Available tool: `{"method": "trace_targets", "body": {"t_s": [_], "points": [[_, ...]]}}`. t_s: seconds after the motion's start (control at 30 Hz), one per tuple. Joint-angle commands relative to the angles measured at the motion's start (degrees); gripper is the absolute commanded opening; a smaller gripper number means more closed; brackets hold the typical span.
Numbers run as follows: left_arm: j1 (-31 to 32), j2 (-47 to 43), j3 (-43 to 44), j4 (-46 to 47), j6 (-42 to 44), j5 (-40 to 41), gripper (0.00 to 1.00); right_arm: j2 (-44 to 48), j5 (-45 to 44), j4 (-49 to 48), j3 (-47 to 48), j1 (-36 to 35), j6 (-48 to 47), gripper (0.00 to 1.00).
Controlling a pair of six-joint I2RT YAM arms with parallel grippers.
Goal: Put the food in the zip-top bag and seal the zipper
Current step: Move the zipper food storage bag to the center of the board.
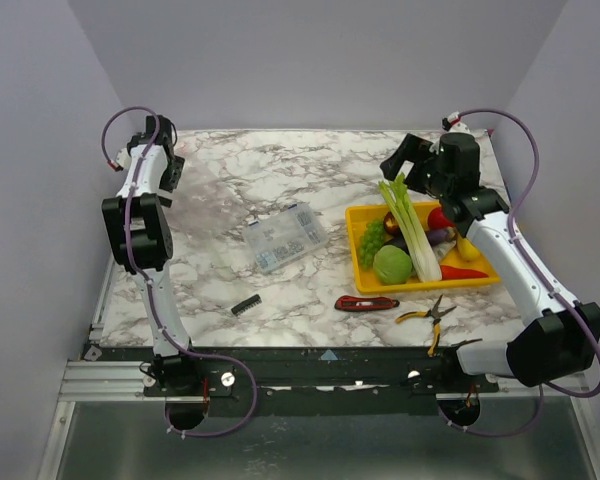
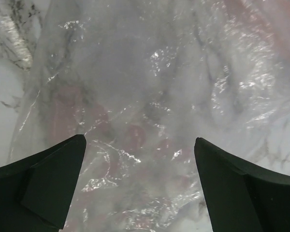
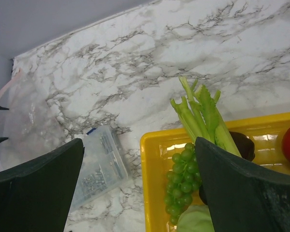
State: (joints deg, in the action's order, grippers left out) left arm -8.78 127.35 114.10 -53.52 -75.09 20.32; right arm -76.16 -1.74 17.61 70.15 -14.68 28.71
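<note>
Found the left gripper (image 2: pixel 140 140) spread wide over the zip-top bag (image 2: pixel 150 87), far left. Could barely make out the zipper (image 3: pixel 8 83), just a pink smear. Caught the right gripper (image 3: pixel 139 141) gaping too, hovering by the food (image 1: pixel 392 265) in the yellow tray (image 1: pixel 420 287).

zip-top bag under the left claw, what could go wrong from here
1. The zip-top bag looks thin and lies limp under the open left claw; a pinch may catch both layers and keep the mouth shut.
2. The celery is long and overhangs the yellow tray; the open right claw may grab it off-centre so it swings.
3. The compartment box lies between tray and bag and could be knocked.
</note>
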Motion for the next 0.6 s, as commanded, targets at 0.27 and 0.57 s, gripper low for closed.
{"method": "trace_targets", "body": {"t_s": [0.27,0.57], "points": [[0.85,-13.79,-23.51,-4.75,20.22,-2.87,0.99,5.12,3.47,-0.91,-2.71,-0.09,1.42,1.0],[1.42,-32.24,-45.14,4.24,30.1,10.49,0.99,6.2,6.8,-0.99,-4.27,-0.09,1.45,1.0]]}}
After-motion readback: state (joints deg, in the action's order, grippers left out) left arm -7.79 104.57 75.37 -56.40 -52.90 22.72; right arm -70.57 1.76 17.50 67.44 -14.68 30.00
